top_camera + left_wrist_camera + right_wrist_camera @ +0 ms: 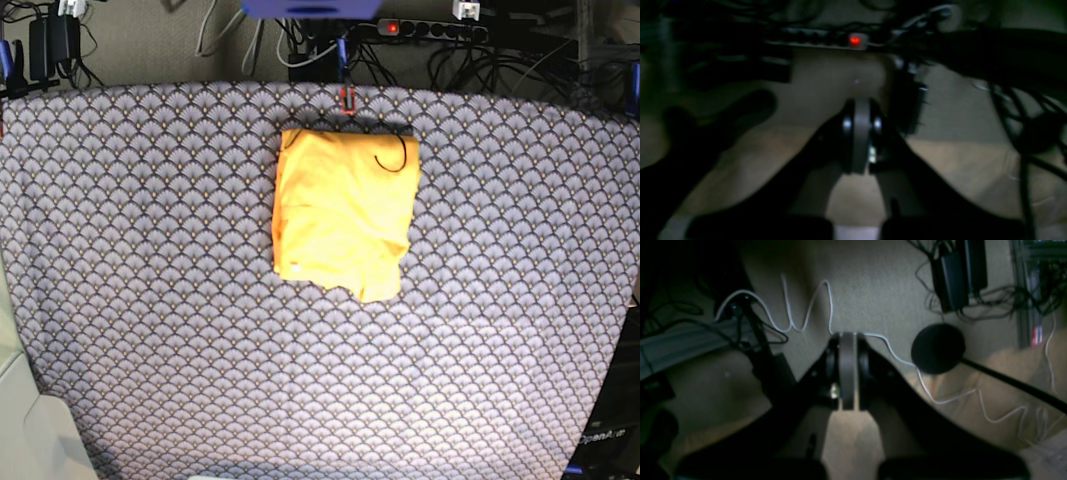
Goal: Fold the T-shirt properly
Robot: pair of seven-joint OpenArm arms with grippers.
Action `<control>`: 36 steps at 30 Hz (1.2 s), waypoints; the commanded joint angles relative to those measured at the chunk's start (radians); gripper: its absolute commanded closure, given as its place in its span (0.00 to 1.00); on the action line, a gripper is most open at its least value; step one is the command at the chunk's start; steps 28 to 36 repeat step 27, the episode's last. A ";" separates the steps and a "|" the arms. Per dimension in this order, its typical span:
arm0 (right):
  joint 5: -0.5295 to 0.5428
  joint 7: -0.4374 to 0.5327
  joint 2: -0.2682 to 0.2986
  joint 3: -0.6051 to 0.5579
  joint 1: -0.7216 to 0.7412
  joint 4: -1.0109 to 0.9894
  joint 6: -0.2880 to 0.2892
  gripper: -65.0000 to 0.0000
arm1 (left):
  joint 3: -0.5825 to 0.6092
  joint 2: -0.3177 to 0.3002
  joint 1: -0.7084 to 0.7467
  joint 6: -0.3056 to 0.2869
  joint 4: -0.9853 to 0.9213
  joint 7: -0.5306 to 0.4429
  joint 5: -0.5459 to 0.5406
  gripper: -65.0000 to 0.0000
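Observation:
The yellow-orange T-shirt (345,210) lies folded into a rough rectangle on the patterned table (150,300), in the far middle part of the base view. Its lower right corner sticks out unevenly, and a thin black curved line (396,160) crosses its top right corner. Neither arm shows in the base view. In the dim left wrist view, my left gripper (858,133) is shut with nothing between its fingers, over floor and cables. My right gripper (847,370) is likewise shut and holds nothing, in the right wrist view. Neither wrist view shows the T-shirt.
A power strip with a red light (390,27) and tangled cables lie behind the table's far edge; it also shows as the lit strip (853,40). A white cable (800,316) and a round black object (938,348) are on the floor. A small red clip (346,98) sits at the far edge.

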 commanded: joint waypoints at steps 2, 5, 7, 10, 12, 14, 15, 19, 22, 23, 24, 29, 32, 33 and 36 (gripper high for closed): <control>-0.048 0.073 0.031 0.042 0.000 -0.067 0.001 1.00 | -0.003 -0.014 -0.023 0.000 -0.087 -0.068 -0.005 1.00; -0.108 0.162 0.065 0.054 0.001 -0.224 0.001 1.00 | -0.003 -0.034 -0.089 0.000 -0.250 -0.194 -0.005 1.00; -0.114 0.202 0.089 0.036 0.015 -0.322 0.001 1.00 | -0.001 -0.049 -0.140 0.000 -0.363 -0.272 -0.005 1.00; -0.114 0.238 0.135 -0.038 0.032 -0.477 -0.024 1.00 | -0.001 -0.072 -0.234 0.011 -0.567 -0.375 0.025 1.00; -0.114 0.237 0.164 -0.110 0.056 -0.572 -0.196 1.00 | -0.006 -0.086 -0.300 0.014 -0.691 -0.424 0.044 1.00; -0.116 0.235 0.174 -0.216 0.076 -0.632 -0.359 1.00 | -0.006 -0.105 -0.355 0.026 -0.764 -0.438 0.046 1.00; -0.116 0.229 0.174 -0.274 0.082 -0.652 -0.440 1.00 | -0.006 -0.111 -0.382 0.052 -0.764 -0.436 0.048 1.00; -0.114 0.171 0.158 -0.465 0.132 -0.700 -0.724 1.00 | 0.017 -0.118 -0.453 0.201 -0.764 -0.396 0.074 1.00; -0.114 0.131 0.134 -0.515 0.158 -0.704 -0.795 1.00 | 0.047 -0.111 -0.476 0.255 -0.764 -0.289 0.106 1.00; -0.114 0.117 0.129 -0.521 0.162 -0.707 -0.799 1.00 | 0.048 -0.109 -0.482 0.270 -0.764 -0.258 0.110 1.00; -0.114 0.108 0.123 -0.523 0.168 -0.707 -0.798 1.00 | 0.050 -0.108 -0.488 0.279 -0.764 -0.234 0.107 1.00; -0.114 0.110 0.117 -0.523 0.173 -0.703 -0.796 1.00 | 0.047 -0.095 -0.496 0.319 -0.764 -0.214 0.106 1.00; -0.114 0.110 0.117 -0.523 0.173 -0.703 -0.796 1.00 | 0.047 -0.095 -0.496 0.319 -0.764 -0.214 0.106 1.00; -0.114 0.110 0.117 -0.523 0.173 -0.703 -0.796 1.00 | 0.047 -0.095 -0.496 0.319 -0.764 -0.214 0.106 1.00; -0.114 0.110 0.117 -0.523 0.173 -0.703 -0.796 1.00 | 0.047 -0.095 -0.496 0.319 -0.764 -0.214 0.106 1.00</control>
